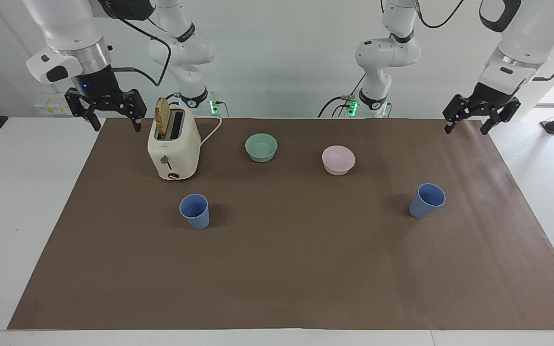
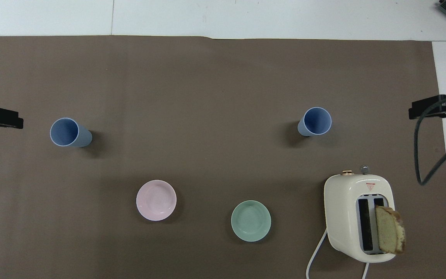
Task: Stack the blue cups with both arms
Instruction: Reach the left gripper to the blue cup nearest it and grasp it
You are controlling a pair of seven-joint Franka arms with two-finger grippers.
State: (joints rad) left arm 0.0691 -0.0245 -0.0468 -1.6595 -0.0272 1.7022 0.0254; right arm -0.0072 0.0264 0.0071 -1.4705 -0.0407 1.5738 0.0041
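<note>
Nothing was stacked yet: both blue cups (image 1: 195, 210) (image 1: 426, 200) stood well apart, farther from me than the toaster (image 1: 173, 146). My left gripper (image 1: 480, 117) and right gripper (image 1: 106, 109) hung open, empty.

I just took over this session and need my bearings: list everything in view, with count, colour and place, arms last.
blue cups: 2, blue, upright and apart on the mat; one toward the right arm's end, one toward the left arm's end, both farther from the robots than the bowls.
green bowl: 1, pale green, beside the toaster.
pink bowl: 1, pink, beside the green bowl.
toaster: 1, cream, toward the right arm's end.
bread slice: 1, tan, standing in a toaster slot.
mat: 1, brown, covering the table.
right gripper: open, raised beside the toaster.
left gripper: open, raised over the mat's side.
</note>
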